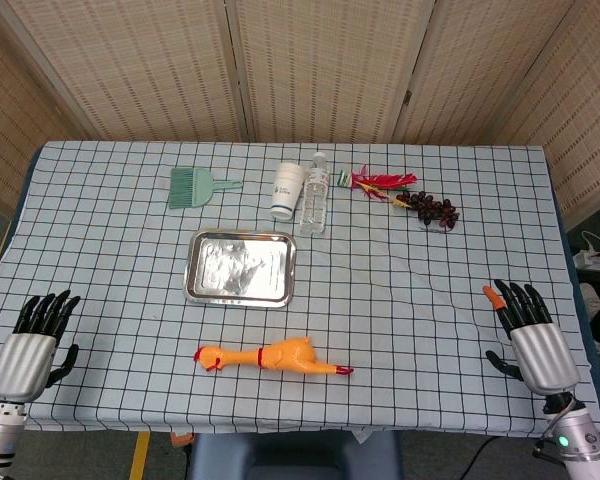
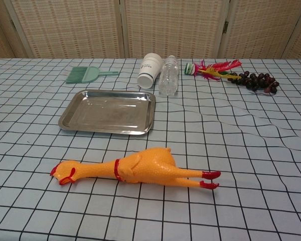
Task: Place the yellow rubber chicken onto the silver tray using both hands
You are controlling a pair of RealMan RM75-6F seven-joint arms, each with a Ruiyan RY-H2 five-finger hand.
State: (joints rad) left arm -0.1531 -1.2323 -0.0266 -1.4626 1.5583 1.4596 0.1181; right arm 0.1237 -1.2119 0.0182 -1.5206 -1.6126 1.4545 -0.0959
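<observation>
From the head view, nothing is done yet: my left hand (image 1: 32, 340) and right hand (image 1: 532, 335) hover above the desk near its edges, fingers spread and empty, well apart from the yellow rubber chicken (image 1: 270, 356) lying just before the silver tray (image 1: 242, 296). The chest view hides both hands but shows the tray bare inside.

High head view over the whole table (image 1: 460, 260); low, near chest view across its middle.

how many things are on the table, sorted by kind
rubber chicken: 1
silver tray: 1
green brush: 1
paper cup: 1
water bottle: 1
feather toy: 1
grape bunch: 1
total: 7
</observation>
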